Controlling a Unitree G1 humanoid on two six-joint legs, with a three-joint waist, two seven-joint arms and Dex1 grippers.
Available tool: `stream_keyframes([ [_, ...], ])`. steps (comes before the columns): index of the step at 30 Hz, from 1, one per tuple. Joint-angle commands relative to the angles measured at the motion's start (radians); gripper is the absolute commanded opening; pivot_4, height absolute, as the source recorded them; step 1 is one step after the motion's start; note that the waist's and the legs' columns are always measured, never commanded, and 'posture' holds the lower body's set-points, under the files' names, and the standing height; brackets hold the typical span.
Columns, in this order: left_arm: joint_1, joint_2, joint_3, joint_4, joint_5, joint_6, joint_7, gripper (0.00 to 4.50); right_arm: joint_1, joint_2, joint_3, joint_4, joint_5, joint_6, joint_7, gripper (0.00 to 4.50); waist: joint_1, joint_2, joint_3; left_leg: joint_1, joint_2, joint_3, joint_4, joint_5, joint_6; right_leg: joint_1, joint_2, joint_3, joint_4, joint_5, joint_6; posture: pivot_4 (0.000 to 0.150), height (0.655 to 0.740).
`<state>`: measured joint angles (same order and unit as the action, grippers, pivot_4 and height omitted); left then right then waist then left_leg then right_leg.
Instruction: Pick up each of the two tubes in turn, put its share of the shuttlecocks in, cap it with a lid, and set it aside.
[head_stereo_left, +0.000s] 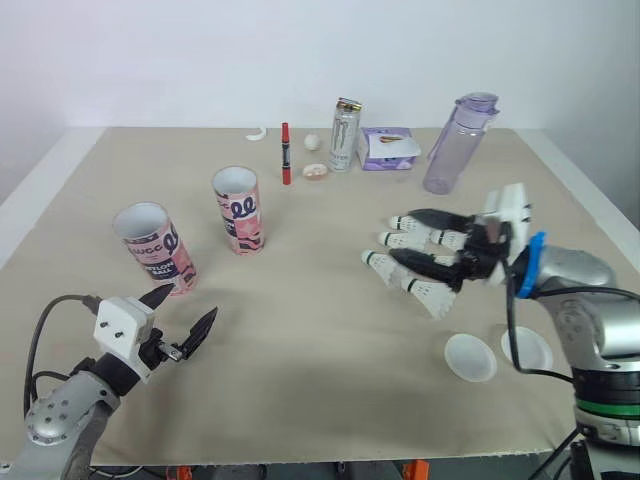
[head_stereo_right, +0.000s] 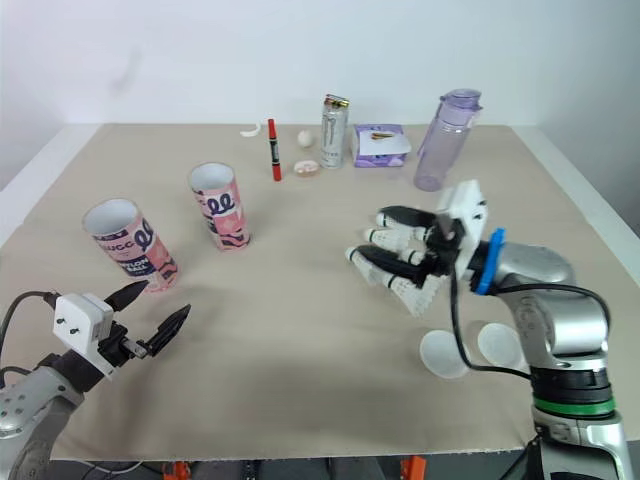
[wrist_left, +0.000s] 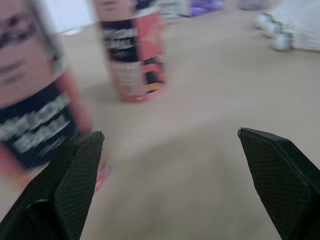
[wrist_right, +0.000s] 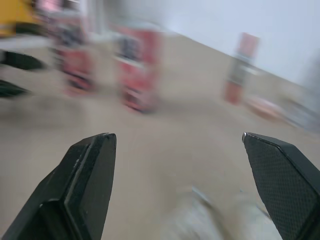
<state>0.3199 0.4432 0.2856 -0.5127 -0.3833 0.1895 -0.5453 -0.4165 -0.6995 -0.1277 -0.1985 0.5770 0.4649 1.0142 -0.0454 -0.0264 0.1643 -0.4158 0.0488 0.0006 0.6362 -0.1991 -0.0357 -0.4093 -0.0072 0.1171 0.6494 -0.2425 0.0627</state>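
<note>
Closest is the left gripper (head_stereo_left: 183, 311), its two fingers wide apart and holding nothing. Just past it, a bit to the left, stands the near tube (head_stereo_left: 155, 248), upright with its open end up. The other tube (head_stereo_left: 238, 210) stands farther back. The left arm is much nearer to both. The shuttlecocks (head_stereo_left: 425, 292) lie in a heap on the right, and the right gripper (head_stereo_left: 401, 237) hangs over them, fingers apart. Two white lids (head_stereo_left: 470, 357) lie by that arm. A can (head_stereo_left: 344, 135), a bottle (head_stereo_left: 455, 145) and a red pen (head_stereo_left: 286, 153) sit far back, out of the way.
</note>
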Motion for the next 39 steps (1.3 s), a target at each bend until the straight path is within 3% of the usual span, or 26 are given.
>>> stream_keyframes([
  [1, 0.025, -0.064, 0.059, -0.042, -0.005, -0.038, 0.085, 4.50, -0.050, 0.087, 0.101, -0.057, 0.013, -0.007, 0.004, 4.36, -0.002, -0.001, 0.000, 0.000, 0.000, 0.001, 0.000, 0.000, 0.000, 0.000, 0.000, 0.000, -0.001, 0.000, 0.000, 0.150, 0.7400],
  [8, 0.020, -0.086, 0.144, 0.024, -0.032, -0.042, 0.128, 4.50, -0.091, 0.170, 0.235, 0.017, -0.051, -0.082, 0.071, 4.36, -0.002, -0.001, 0.000, 0.000, 0.001, 0.000, 0.000, 0.000, 0.000, 0.000, 0.000, -0.001, -0.001, 0.001, -0.001, 0.150, 0.7400],
  [17, -0.045, -0.023, 0.180, 0.140, -0.081, -0.012, 0.075, 4.50, -0.103, 0.209, 0.264, 0.020, -0.076, -0.099, 0.071, 4.36, -0.003, -0.002, 0.000, 0.000, 0.002, 0.000, 0.000, 0.000, 0.000, -0.001, 0.000, -0.003, 0.000, 0.001, -0.003, 0.150, 0.7400],
  [26, -0.181, 0.030, 0.154, 0.258, -0.129, 0.060, 0.035, 4.50, -0.097, 0.207, 0.254, 0.012, -0.095, -0.099, 0.052, 4.36, -0.003, -0.002, 0.001, 0.000, 0.002, 0.000, 0.000, 0.000, 0.000, -0.001, 0.001, -0.004, 0.000, 0.001, -0.003, 0.150, 0.7400],
  [39, -0.376, 0.103, 0.054, 0.454, -0.053, 0.065, -0.040, 4.50, -0.095, 0.198, 0.244, -0.003, -0.100, -0.092, 0.024, 4.36, -0.003, -0.003, 0.001, -0.001, 0.002, -0.001, -0.001, 0.000, -0.001, -0.001, 0.001, -0.005, 0.000, 0.001, -0.003, 0.150, 0.7400],
])
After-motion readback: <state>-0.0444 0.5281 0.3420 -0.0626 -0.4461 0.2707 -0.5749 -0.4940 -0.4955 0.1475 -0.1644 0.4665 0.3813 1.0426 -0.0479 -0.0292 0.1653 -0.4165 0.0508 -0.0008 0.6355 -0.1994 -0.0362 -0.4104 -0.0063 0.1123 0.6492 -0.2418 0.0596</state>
